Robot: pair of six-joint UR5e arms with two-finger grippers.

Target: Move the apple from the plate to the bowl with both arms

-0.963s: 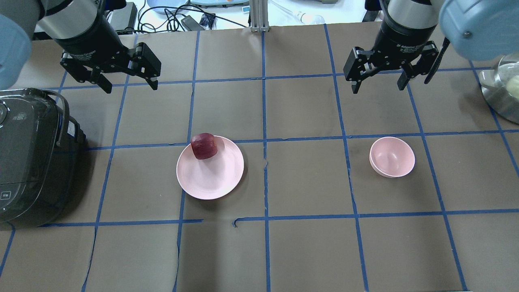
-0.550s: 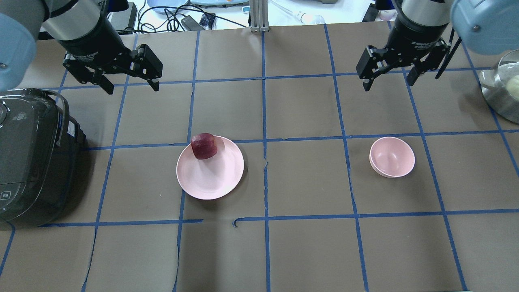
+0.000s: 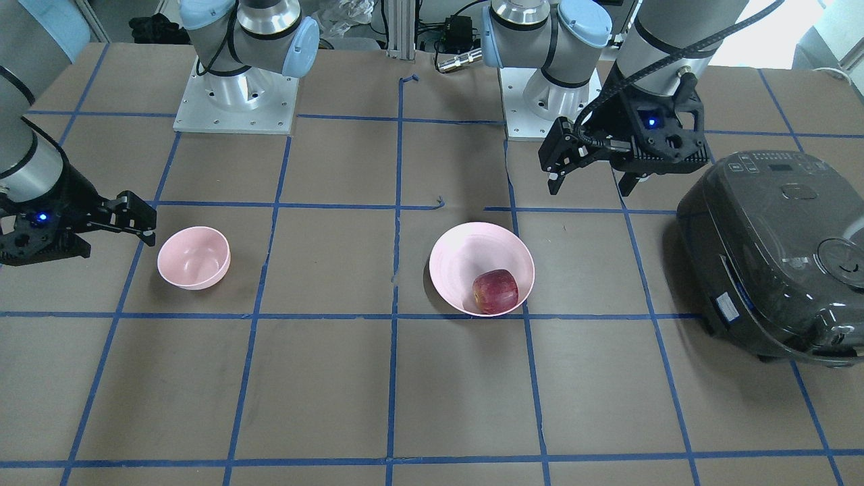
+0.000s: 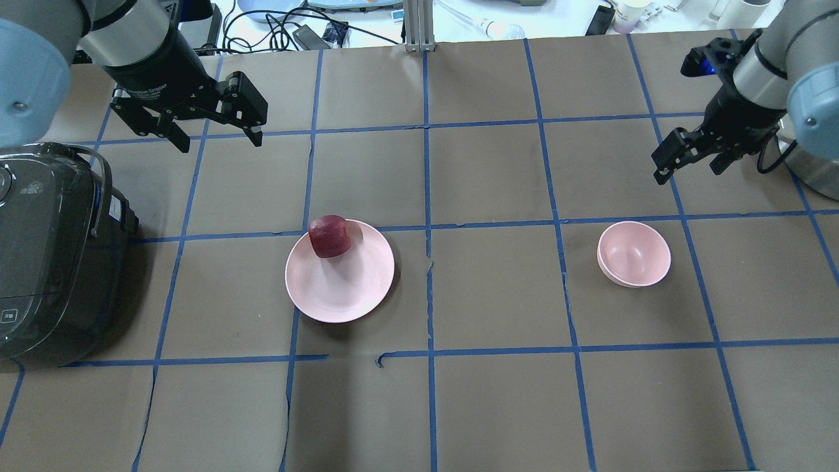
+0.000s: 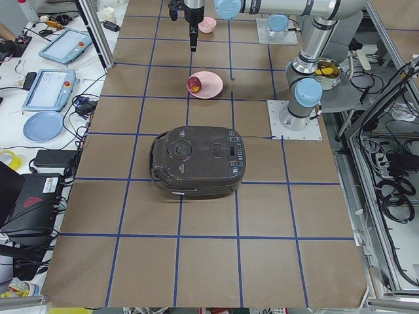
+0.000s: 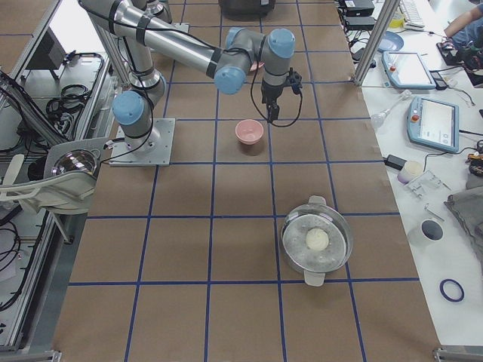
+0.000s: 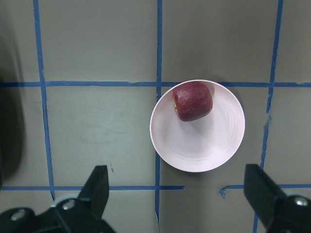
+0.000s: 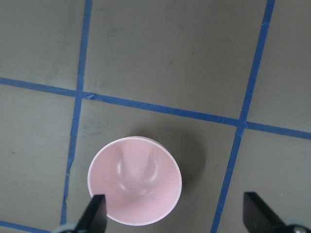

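Status: transfer not yet begun. None of the task's steps shows as done.

1. At the far left of the overhead view stands a dark grey domed electric cooker (image 4: 46,255). It plays no part in the task.
2. The left arm's black two-finger gripper (image 4: 217,136) hangs above the brown paper-covered table with its blue tape grid (image 4: 491,406), on the far side of the plate and well apart from it. Its fingers are spread wide and hold nothing. Its wrist camera looks straight down on the plate and the apple.
3. The wide, shallow pale pink round plate (image 4: 341,288) lies left of the table's centre line. The dark red, squat apple (image 4: 330,236) rests on it, hard against the far rim on the left side. Nothing touches the apple.
4. The small, deep pale pink round bowl (image 4: 634,254) sits well to the right of the plate. We see it empty in the overhead and right wrist views.
5. The right arm's black two-finger gripper (image 4: 688,172) hangs beyond and to the right of the bowl. Its fingers are spread apart and empty.

Remaining, in our judgement: bring the left gripper down over the apple, grasp and lift it, grasp the bowl with the right gripper, then place the apple in the bowl.
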